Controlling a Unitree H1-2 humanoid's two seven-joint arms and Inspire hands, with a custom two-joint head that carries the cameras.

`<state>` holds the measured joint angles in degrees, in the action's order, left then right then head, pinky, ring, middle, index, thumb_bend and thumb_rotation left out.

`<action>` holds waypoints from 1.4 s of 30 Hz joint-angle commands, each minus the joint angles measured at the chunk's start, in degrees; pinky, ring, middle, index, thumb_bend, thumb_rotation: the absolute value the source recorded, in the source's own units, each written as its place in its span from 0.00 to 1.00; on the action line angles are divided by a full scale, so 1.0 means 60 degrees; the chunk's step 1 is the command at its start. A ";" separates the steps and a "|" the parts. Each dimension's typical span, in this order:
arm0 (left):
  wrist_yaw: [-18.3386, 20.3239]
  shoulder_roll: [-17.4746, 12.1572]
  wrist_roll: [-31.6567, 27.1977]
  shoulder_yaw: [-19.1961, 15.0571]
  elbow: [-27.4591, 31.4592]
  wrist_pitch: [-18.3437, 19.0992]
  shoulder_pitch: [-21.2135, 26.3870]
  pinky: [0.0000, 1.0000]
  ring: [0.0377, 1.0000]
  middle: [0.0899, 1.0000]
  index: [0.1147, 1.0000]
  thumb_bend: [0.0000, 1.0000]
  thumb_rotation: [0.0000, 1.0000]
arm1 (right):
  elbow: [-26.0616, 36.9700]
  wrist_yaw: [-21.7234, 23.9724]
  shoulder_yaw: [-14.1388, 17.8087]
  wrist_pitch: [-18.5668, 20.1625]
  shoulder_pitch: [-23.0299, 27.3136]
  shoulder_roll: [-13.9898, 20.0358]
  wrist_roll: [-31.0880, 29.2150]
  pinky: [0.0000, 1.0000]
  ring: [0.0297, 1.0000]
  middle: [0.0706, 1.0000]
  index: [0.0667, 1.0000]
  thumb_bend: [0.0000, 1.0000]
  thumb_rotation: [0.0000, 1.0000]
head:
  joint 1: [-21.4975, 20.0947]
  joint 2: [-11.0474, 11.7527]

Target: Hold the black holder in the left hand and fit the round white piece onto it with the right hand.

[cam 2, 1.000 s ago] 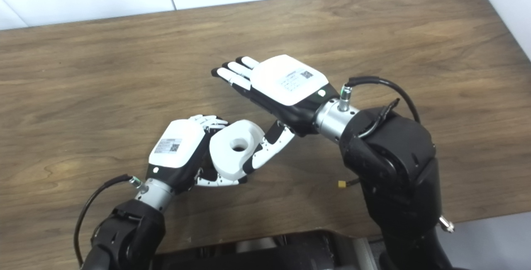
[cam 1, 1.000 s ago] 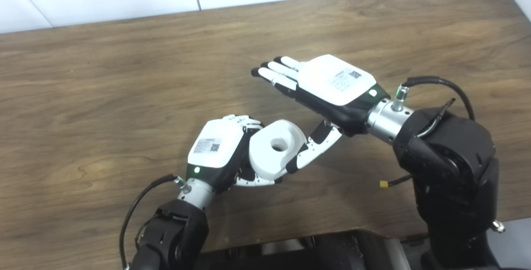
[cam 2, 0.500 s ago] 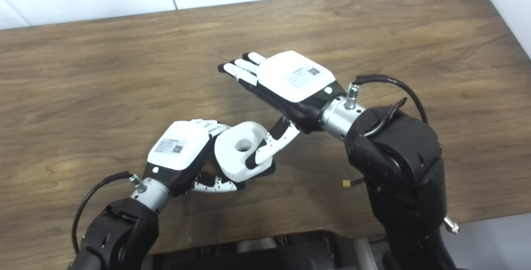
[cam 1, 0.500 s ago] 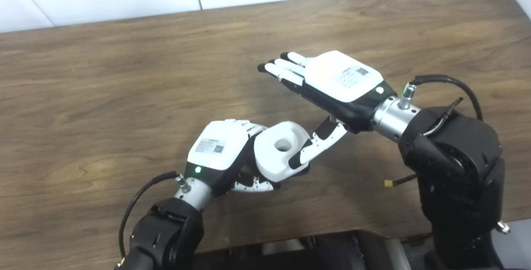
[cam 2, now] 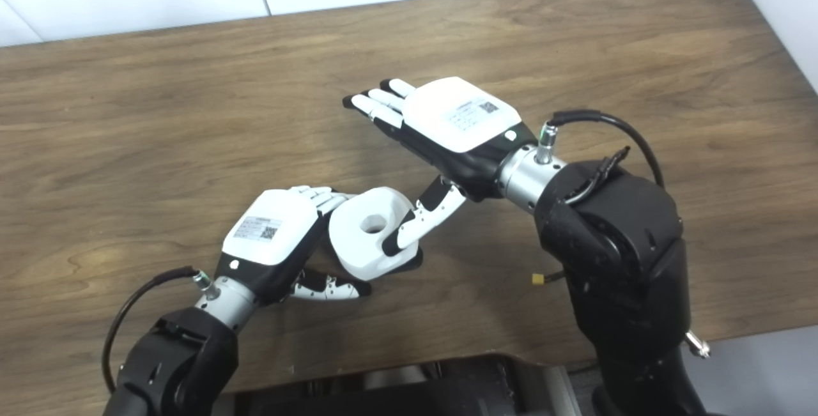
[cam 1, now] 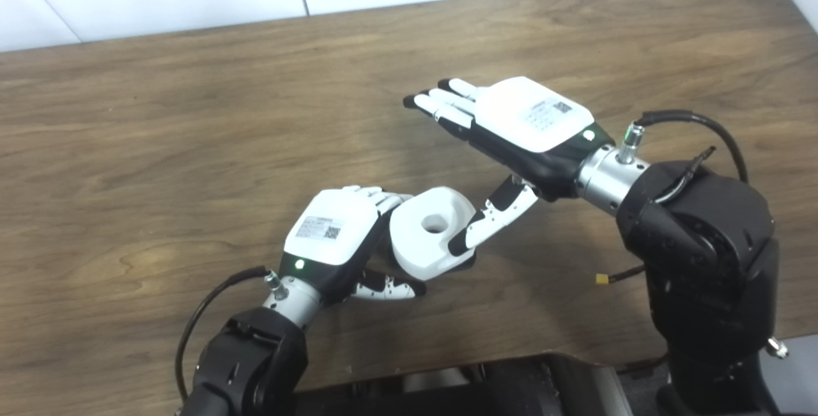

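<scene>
On the left, left hand (cam 1: 329, 234) opening beside the round white piece (cam 1: 428, 234), thumb swung clear of it, so letting go of it at the left side. Just right of that hand, the white piece, fat and round like a doughnut, low over the wooden table (cam 1: 160, 147), tipped so its hole faces up and a bit toward the right hand. Black holder not plain to see; only a small dark bit peeking out under the white piece, so cannot tell how it sits. Further right, right hand (cam 1: 517, 125) open, fingers stretched flat and pointing up and left, away from the piece, holding nothing. Only its thumb reaching down and left, tip touching the right side of the white piece. Left hand nearer the piece, right hand above it and to its right. Probably the next move: both hands draw away and leave the white piece on the table.
</scene>
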<state>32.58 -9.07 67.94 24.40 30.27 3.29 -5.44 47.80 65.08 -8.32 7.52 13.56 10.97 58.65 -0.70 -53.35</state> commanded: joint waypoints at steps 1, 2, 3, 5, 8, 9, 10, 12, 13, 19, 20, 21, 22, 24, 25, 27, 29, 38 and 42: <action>0.0334 -0.0162 0.0067 -0.0146 -0.0034 0.0110 -0.0091 0.87 0.85 0.81 0.81 0.82 0.35 | 0.0119 -0.0278 0.0098 0.0015 0.0287 0.0071 -0.0066 0.91 1.00 0.98 0.99 1.00 0.57 | 0.0019 0.0022; 0.0382 -0.0184 0.0059 -0.0177 -0.0021 0.0120 -0.0088 0.87 0.85 0.81 0.82 0.82 0.36 | 0.0116 -0.0276 0.0111 0.0026 0.0304 0.0088 -0.0097 0.91 1.00 0.98 0.99 1.00 0.57 | 0.0019 0.0022; 0.0427 -0.0218 0.0032 -0.0225 -0.0002 0.0138 -0.0089 0.88 0.85 0.82 0.83 0.82 0.37 | 0.0115 -0.0290 0.0127 0.0029 0.0321 0.0109 -0.0143 0.91 1.00 0.98 0.99 1.00 0.57 | 0.0019 0.0022; 0.0451 -0.0281 -0.0072 -0.0347 0.0004 0.0158 -0.0095 0.89 0.86 0.84 0.86 0.85 0.37 | 0.0100 -0.0341 0.0157 0.0028 0.0337 0.0151 -0.0219 0.91 1.00 0.98 0.99 1.00 0.58 | 0.0089 0.0055; 0.0488 -0.0407 -0.0490 -0.0673 0.0074 0.0224 -0.0117 0.88 0.87 0.87 0.90 0.88 0.40 | 0.0105 -0.0361 0.0210 0.0056 0.0337 0.0231 -0.0254 0.91 1.00 0.98 1.00 1.00 0.60 | 0.0109 0.0063; 0.0510 -0.0441 -0.0644 -0.0799 0.0097 0.0250 -0.0109 0.88 0.88 0.88 0.92 0.90 0.41 | 0.0101 -0.0368 0.0229 0.0080 0.0329 0.0253 -0.0259 0.91 1.00 0.97 1.00 1.00 0.60 | 0.0167 0.0083; 0.0525 -0.0455 -0.0736 -0.0881 0.0107 0.0256 -0.0102 0.88 0.88 0.89 0.92 0.91 0.41 | 0.0097 -0.0376 0.0238 0.0100 0.0323 0.0268 -0.0262 0.91 1.00 0.97 1.00 1.00 0.60 | 0.0167 0.0083; 0.0602 -0.0507 -0.1135 -0.1172 0.0181 0.0380 -0.0056 0.89 0.89 0.89 0.94 0.92 0.43 | 0.0109 -0.0347 0.0282 0.0180 0.0289 0.0312 -0.0271 0.92 1.00 0.97 1.00 1.00 0.59 | 0.0209 0.0122; 0.0637 -0.0520 -0.1304 -0.1284 0.0204 0.0424 -0.0040 0.90 0.90 0.90 0.94 0.92 0.43 | 0.0113 -0.0337 0.0292 0.0203 0.0275 0.0330 -0.0268 0.92 1.00 0.98 1.00 1.00 0.59 | 0.0209 0.0122; 0.0904 -0.0578 -0.2898 -0.2132 0.0452 0.0949 0.0146 0.84 0.89 0.90 0.96 0.95 0.42 | 0.0092 -0.0477 0.0455 0.0261 0.0152 0.0459 -0.0477 0.93 1.00 0.97 1.00 1.00 0.61 | 0.0291 0.0147; 0.0987 -0.0626 -0.3093 -0.2206 0.0515 0.1082 0.0195 0.84 0.89 0.90 0.96 0.95 0.42 | 0.0075 -0.0525 0.0479 0.0240 0.0136 0.0479 -0.0502 0.93 1.00 0.97 1.00 1.00 0.62 | 0.0310 0.0154; 0.1047 -0.0676 -0.3237 -0.2253 0.0573 0.1191 0.0235 0.83 0.90 0.91 0.96 0.95 0.42 | 0.0061 -0.0552 0.0495 0.0221 0.0127 0.0497 -0.0504 0.92 1.00 0.97 1.00 1.00 0.62 | 0.0328 0.0157; 0.1128 -0.0741 -0.3348 -0.2294 0.0637 0.1303 0.0281 0.83 0.90 0.91 0.97 0.96 0.43 | 0.0053 -0.0565 0.0510 0.0220 0.0125 0.0502 -0.0497 0.92 1.00 0.97 1.00 1.00 0.63 | 0.0328 0.0157; 0.1224 -0.0831 -0.3615 -0.2430 0.0767 0.1586 0.0350 0.83 0.91 0.92 0.98 0.96 0.44 | 0.0054 -0.0562 0.0539 0.0241 0.0129 0.0538 -0.0496 0.93 1.00 0.97 1.00 1.00 0.64 | 0.0313 0.0172; 0.1175 -0.0868 -0.3804 -0.2531 0.0797 0.1671 0.0364 0.82 0.92 0.93 0.98 0.97 0.44 | 0.0057 -0.0562 0.0557 0.0255 0.0129 0.0564 -0.0500 0.93 1.00 0.97 1.00 1.00 0.65 | 0.0313 0.0172; 0.0883 -0.0920 -0.4272 -0.2784 0.0769 0.1723 0.0347 0.83 0.92 0.94 0.98 0.97 0.43 | 0.0072 -0.0565 0.0616 0.0305 0.0119 0.0633 -0.0545 0.93 1.00 0.97 1.00 1.00 0.66 | 0.0332 0.0182; 0.0472 -0.0973 -0.4706 -0.3063 0.0635 0.1605 0.0321 0.82 0.92 0.94 0.97 0.96 0.45 | 0.0075 -0.0582 0.0707 0.0386 0.0099 0.0738 -0.0651 0.92 1.00 0.98 1.00 1.00 0.68 | 0.0340 0.0191; -0.1233 -0.0476 -0.7968 -0.4885 -0.0061 0.1604 0.0152 0.87 0.92 0.92 0.90 0.85 0.41 | -0.0349 -0.1446 0.1285 0.0465 -0.0403 0.1405 -0.1181 0.88 0.99 0.96 0.97 0.79 0.94 | 0.0359 0.0304; -0.1830 -0.0250 -0.9041 -0.5316 -0.0204 0.1544 0.0106 0.93 0.93 0.90 0.89 0.66 0.53 | -0.0605 -0.2078 0.1511 0.0521 -0.0703 0.1487 -0.1432 0.86 0.97 0.94 0.96 0.74 1.00 | 0.0406 0.0335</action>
<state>23.00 -9.44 15.57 -7.17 27.90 14.08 -5.74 43.18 55.51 -0.05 10.66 8.20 19.37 50.97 1.67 -51.33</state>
